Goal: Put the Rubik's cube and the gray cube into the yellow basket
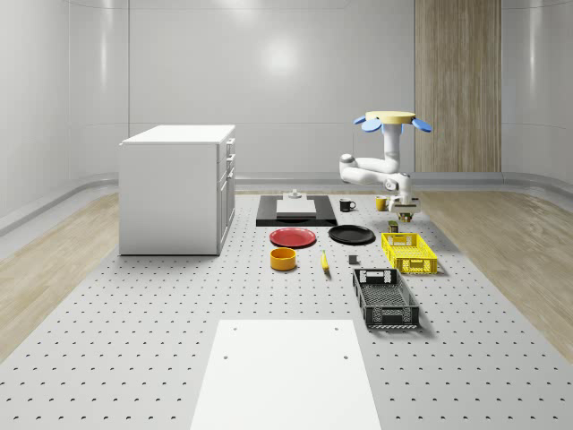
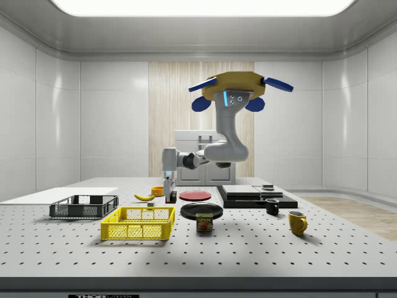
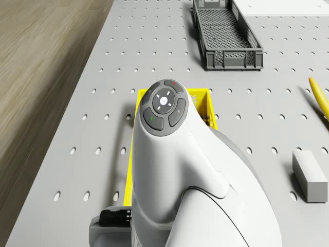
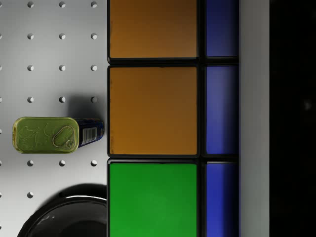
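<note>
The drone [image 1: 391, 117] hovers above the table's far right part, with its arm reaching down. My gripper [image 1: 405, 212] [image 2: 170, 191] is shut on the Rubik's cube [image 2: 170, 198], whose orange, green and blue tiles [image 4: 153, 111] sit close in the wrist view. The cube hangs above the far end of the yellow basket [image 1: 409, 253] [image 2: 138, 223] [image 3: 198, 98]. Apart from the gripper, the gray cube [image 1: 353, 261] [image 3: 309, 175] lies on the table to the whole-scene view's left of the basket.
A green can [image 4: 47, 134] [image 2: 205, 222] and a black plate [image 1: 351, 235] [image 4: 64, 217] lie near the basket's far end. A black crate [image 1: 385, 298], banana [image 1: 324, 262], orange bowl [image 1: 283, 258], red plate [image 1: 293, 236] and two mugs [image 1: 346, 205] share the table. A white cabinet [image 1: 177, 188] stands at the left.
</note>
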Motion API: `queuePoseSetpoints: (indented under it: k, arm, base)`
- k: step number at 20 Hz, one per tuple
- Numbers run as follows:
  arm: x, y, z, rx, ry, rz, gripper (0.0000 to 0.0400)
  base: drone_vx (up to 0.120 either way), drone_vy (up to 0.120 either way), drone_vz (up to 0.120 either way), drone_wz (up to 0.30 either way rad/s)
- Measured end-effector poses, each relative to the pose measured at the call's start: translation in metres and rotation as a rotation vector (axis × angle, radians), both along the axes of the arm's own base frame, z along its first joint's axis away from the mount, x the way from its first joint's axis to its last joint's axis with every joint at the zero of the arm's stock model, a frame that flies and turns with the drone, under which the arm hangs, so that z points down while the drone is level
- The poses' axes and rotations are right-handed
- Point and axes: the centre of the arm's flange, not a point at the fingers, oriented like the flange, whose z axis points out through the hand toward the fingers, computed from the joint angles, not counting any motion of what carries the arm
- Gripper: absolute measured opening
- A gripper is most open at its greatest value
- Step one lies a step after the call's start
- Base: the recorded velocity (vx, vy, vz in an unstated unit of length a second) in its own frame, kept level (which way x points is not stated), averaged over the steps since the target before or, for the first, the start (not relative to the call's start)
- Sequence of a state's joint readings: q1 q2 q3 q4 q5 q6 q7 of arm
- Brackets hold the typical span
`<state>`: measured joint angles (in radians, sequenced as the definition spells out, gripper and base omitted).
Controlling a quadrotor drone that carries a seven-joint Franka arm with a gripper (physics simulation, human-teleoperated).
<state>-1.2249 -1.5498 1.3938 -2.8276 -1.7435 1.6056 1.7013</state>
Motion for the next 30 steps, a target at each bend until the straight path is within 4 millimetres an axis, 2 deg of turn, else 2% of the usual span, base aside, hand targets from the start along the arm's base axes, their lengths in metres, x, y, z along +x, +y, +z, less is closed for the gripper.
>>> queuePoseSetpoints:
  k: [4, 22, 25, 30]
  arm:
    - [0.0, 0.0, 0.0, 0.0, 0.0, 0.0, 0.0325]
    - [0.0, 0.0, 0.0, 0.0, 0.0, 0.0, 0.0325]
    - [0.0, 0.0, 0.0, 0.0, 0.0, 0.0, 0.0325]
    - [0.0, 0.0, 0.01, 0.0, 0.0, 0.0, 0.0325]
  base:
    - [0.12, -0.09, 0.0, 0.0]
    - [0.109, 0.0, 0.0, 0.0]
    - [0.013, -0.093, 0.0, 0.0]
    - [0.0, 0.0, 0.0, 0.0]
